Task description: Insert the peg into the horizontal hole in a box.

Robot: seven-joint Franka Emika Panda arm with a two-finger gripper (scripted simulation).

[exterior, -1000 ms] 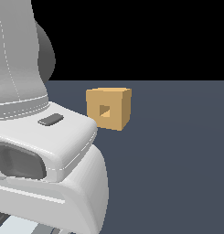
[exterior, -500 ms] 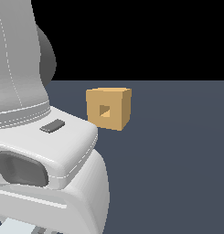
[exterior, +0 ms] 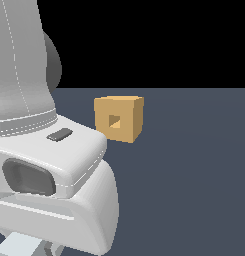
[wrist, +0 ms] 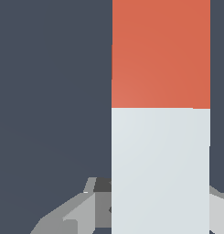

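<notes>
Grasp step: pincer [wrist: 160, 205] straddles the peg [wrist: 161, 137], grip unconfirmed; next move calls for lifting and aligning it with the hole [exterior: 114, 120] in the box [exterior: 120, 119].

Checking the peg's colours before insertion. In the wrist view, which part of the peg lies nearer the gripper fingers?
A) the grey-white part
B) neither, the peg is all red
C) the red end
A: the peg shows its grey-white part next to the grey fingers, the red end beyond it.
</notes>
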